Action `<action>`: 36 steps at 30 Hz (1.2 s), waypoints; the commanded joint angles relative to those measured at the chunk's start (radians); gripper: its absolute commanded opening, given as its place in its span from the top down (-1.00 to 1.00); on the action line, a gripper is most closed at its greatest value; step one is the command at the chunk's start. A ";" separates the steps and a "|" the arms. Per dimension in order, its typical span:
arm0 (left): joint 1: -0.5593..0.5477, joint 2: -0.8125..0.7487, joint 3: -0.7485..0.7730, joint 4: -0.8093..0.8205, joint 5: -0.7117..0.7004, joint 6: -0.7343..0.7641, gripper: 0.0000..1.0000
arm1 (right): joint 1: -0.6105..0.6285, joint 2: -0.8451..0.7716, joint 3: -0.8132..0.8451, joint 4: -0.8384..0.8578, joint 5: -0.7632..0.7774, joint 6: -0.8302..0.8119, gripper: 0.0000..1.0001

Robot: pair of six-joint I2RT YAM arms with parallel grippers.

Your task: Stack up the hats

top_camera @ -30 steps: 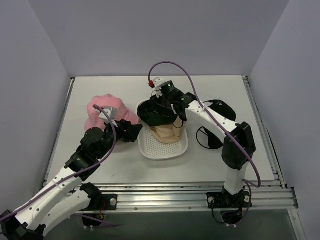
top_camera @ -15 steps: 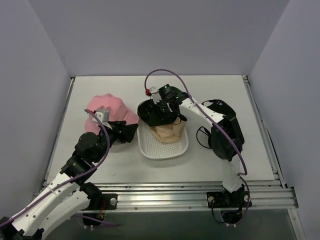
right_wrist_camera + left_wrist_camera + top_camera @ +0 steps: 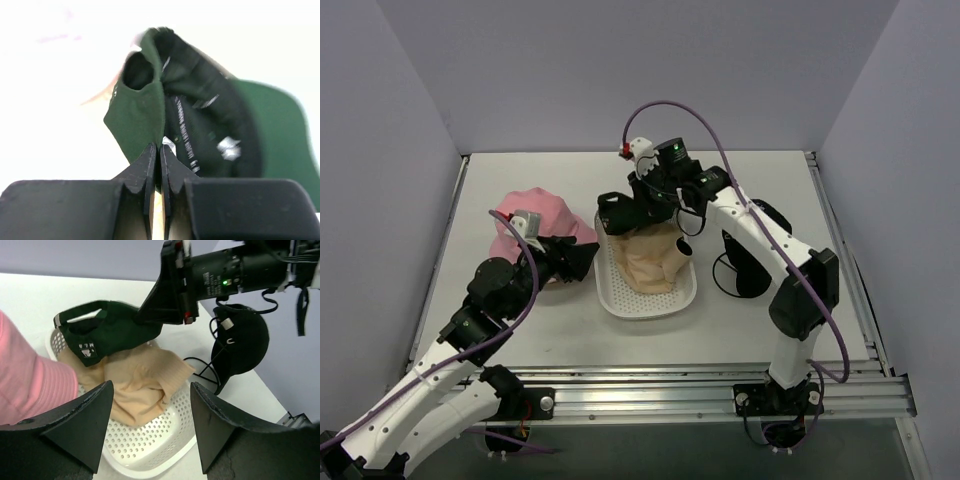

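Note:
My right gripper [image 3: 638, 203] is shut on the rim of the dark green hat [image 3: 622, 213] and holds it lifted over the back of the white tray [image 3: 620, 300]. The wrist view shows the jaws [image 3: 160, 150] pinching the green fabric [image 3: 140, 115]. The beige hat [image 3: 652, 258] lies crumpled in the tray. The pink hat [image 3: 535, 218] sits on the table left of the tray. The black hat [image 3: 752, 245] rests to the right. My left gripper [image 3: 582, 258] is open and empty between the pink hat and the tray, facing the beige hat [image 3: 140, 385].
A thin wire loop [image 3: 732, 278] lies on the table beside the black hat. The left wrist view shows the tray's near rim [image 3: 165, 450], the pink hat [image 3: 30, 385] at the left and the black hat [image 3: 242, 342] behind the tray.
My right gripper has risen with the dark green hat, lifting it off the beige hat, which now shows uncovered in the tray. The left arm has shifted only slightly.

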 commanded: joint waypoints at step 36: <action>-0.020 0.377 0.642 -0.502 0.379 0.432 0.70 | 0.182 -0.513 -0.041 0.065 -0.142 0.185 1.00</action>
